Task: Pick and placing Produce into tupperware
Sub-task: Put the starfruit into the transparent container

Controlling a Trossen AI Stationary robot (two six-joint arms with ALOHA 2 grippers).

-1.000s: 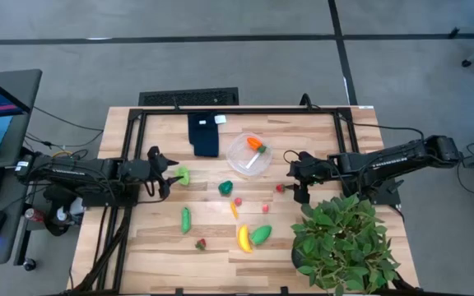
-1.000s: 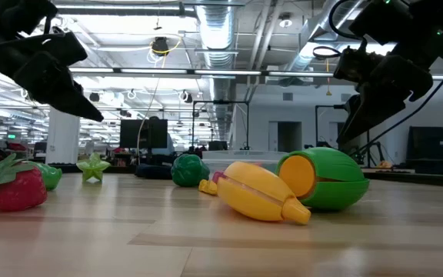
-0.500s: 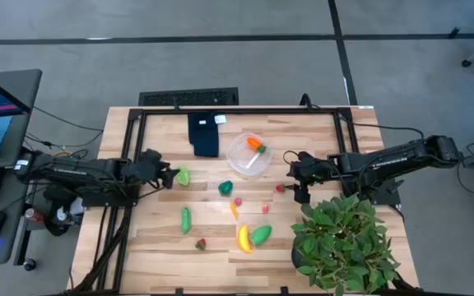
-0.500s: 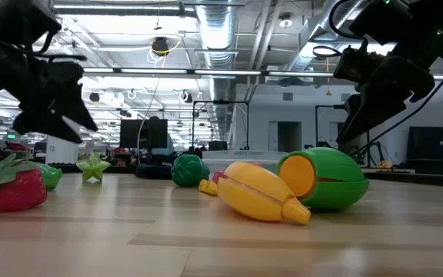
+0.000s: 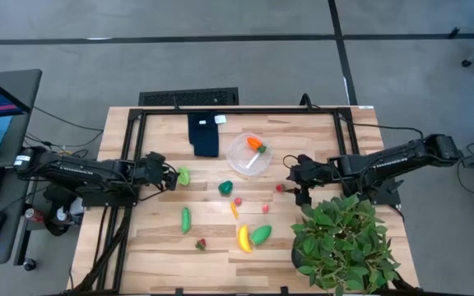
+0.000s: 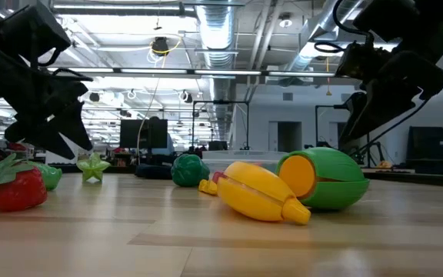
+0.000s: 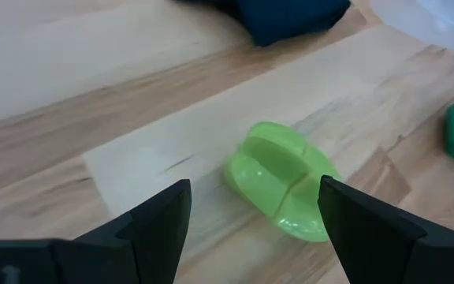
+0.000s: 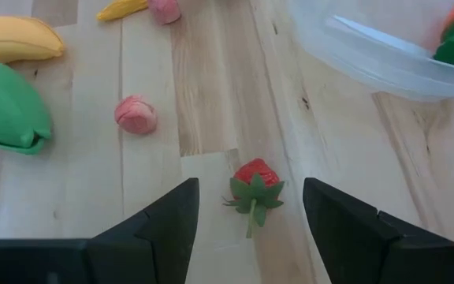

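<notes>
One carrot (image 5: 255, 144) in tupperware (image 5: 248, 156), ten produce pieces outside, left hand (image 5: 171, 176) and right hand (image 5: 291, 182) open, empty

Left arm: extended from the table's left edge toward the centre, lying low and roughly level. Left gripper (image 5: 169, 177): held just above the tabletop, pointed toward the middle, jaws parted wide with nothing between them (both dark fingers (image 7: 160, 229) are seen spread in the left wrist view).

Right arm: extended from the table's right edge toward the centre, likewise low and nearly level. Right gripper (image 5: 297, 182): suspended close above the tabletop, angled downward, jaws parted with nothing gripped (fingers (image 8: 172, 225) are seen apart in the right wrist view).

The two grippers are kept well apart.
</notes>
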